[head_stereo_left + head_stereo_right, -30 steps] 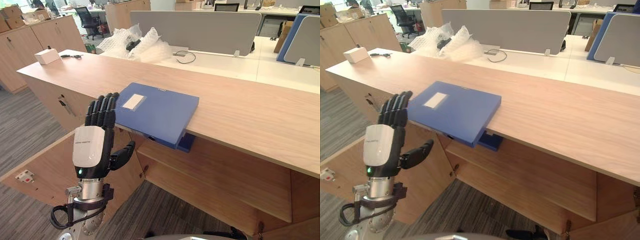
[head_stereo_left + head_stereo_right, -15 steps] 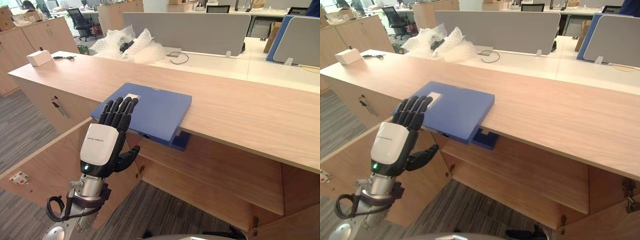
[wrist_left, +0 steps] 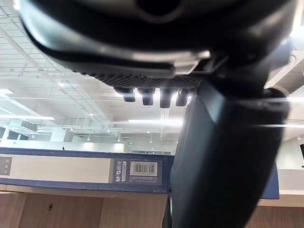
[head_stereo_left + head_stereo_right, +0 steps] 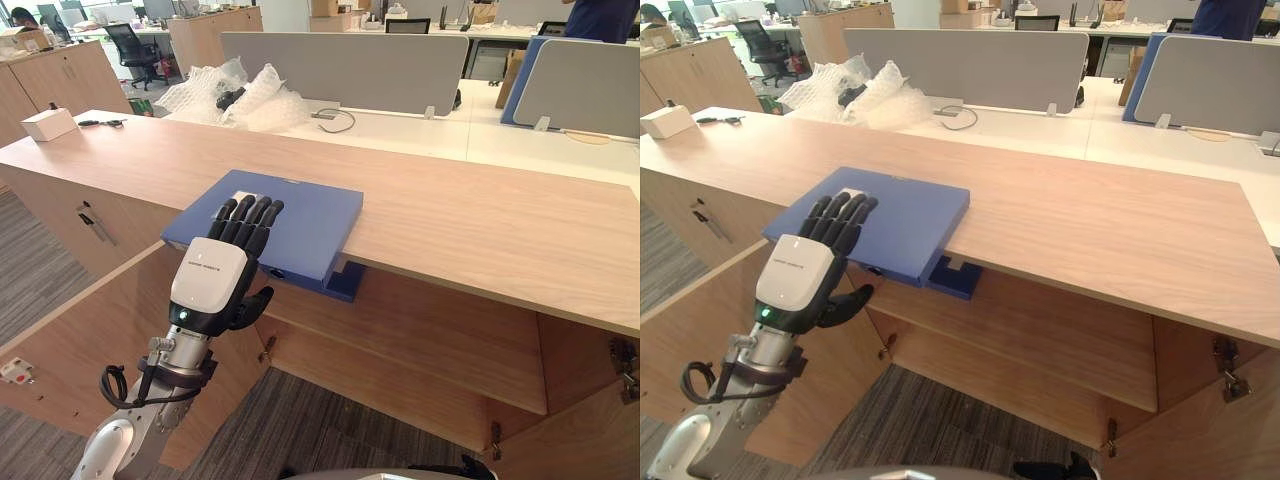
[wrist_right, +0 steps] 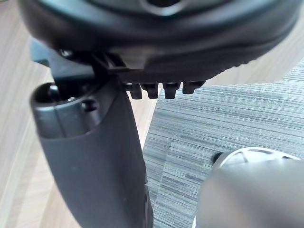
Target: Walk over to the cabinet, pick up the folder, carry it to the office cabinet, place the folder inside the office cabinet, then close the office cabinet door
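one long pale wood worktop (image 4: 480, 215) carries a flat blue folder (image 4: 310, 225) with a white label on its cover, its near edge jutting past the front. the left hand (image 4: 213, 288) holds straight fingers (image 4: 247, 214) over the cover, thumb below the overhang, unclamped. the right hand (image 5: 161, 28) hangs loose and empty above grey carpet (image 5: 228, 104).

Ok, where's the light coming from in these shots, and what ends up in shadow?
Left wrist view: ceiling strip lights backlight the left hand into a dark silhouette; the blue folder is lit. Left eye view: the shelf under the cabinet top sits in shade. Right wrist view: right hand dark against lit carpet.
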